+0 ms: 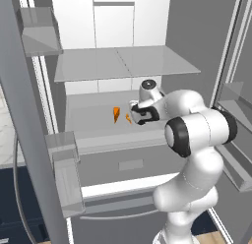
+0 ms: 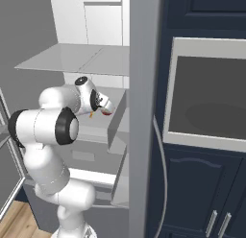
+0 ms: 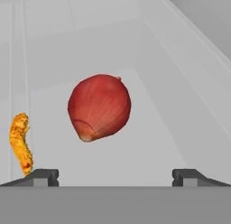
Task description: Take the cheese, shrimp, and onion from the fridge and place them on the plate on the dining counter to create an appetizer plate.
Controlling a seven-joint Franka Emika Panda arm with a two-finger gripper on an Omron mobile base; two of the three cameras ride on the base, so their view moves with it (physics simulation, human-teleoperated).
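My arm reaches into the open fridge [image 1: 128, 63] at its lower glass shelf. The dark-red onion [image 3: 99, 108] lies on the shelf straight ahead of my open gripper [image 3: 115, 175], a short way beyond the fingertips and apart from them. A sliver of the onion [image 2: 106, 113] peeks out past the hand. The thin curled shrimp [image 3: 20, 144] lies to the onion's left, and the shrimp [image 1: 128, 118] sits just beside the hand. The orange cheese wedge [image 1: 116, 113] stands further left on the same shelf. The plate and the dining counter are out of view.
Clear door bins [image 1: 64, 162] hang on the open left door, far from my elbow. A grey drawer [image 1: 130, 164] lies under the shelf and another glass shelf [image 2: 81, 59] above it. A navy cabinet with a built-in oven [image 2: 211, 102] stands to the right.
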